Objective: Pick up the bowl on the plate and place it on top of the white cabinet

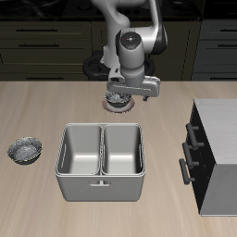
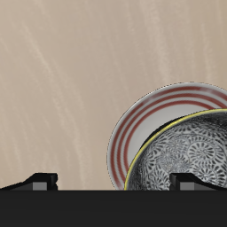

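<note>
The bowl [image 2: 191, 151], dark grey with a white speckled pattern and a yellowish rim, sits on the plate [image 2: 142, 111], which has a pale centre and red rings. In the exterior view the bowl [image 1: 116, 97] and plate [image 1: 127, 107] lie near the table's back, just under my gripper [image 1: 119, 91]. In the wrist view my gripper [image 2: 113, 183] is open, low over the bowl. One fingertip [image 2: 186, 182] shows against the bowl's inside; the other [image 2: 40, 182] is over bare table, with the rim between them. The white cabinet [image 1: 218, 139] stands at the table's side, nearer the front.
A grey two-compartment metal basin [image 1: 101, 167] stands mid-table, nearer the front edge than the plate. A second speckled bowl [image 1: 26, 149] lies alone on the table on the far side of the basin from the cabinet. Dark drawer fronts run behind the table.
</note>
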Available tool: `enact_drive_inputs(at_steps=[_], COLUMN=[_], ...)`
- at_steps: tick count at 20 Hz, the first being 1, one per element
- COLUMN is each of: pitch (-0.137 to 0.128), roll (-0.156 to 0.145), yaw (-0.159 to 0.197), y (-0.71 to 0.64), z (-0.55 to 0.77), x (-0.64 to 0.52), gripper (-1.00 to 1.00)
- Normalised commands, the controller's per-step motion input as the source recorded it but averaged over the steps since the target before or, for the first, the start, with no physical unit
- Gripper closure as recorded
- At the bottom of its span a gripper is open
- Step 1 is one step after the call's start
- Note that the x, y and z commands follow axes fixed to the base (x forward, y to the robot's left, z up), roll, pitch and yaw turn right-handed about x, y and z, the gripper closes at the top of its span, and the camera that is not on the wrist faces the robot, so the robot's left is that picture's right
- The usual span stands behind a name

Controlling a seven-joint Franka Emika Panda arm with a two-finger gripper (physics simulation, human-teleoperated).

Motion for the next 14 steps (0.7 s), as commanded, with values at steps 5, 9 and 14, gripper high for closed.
enact_drive_inputs(at_steps=[5, 9, 14], pitch=[-0.001, 0.038, -0.013], roll=[0.001, 0.020, 0.004], yaw=[0.028, -0.032, -0.017], y=[0.03, 0.07, 0.03], z=[-0.13, -0.20, -0.03], x=[0.00, -0.07, -0.05], gripper=[-1.00, -1.00, 1.00])
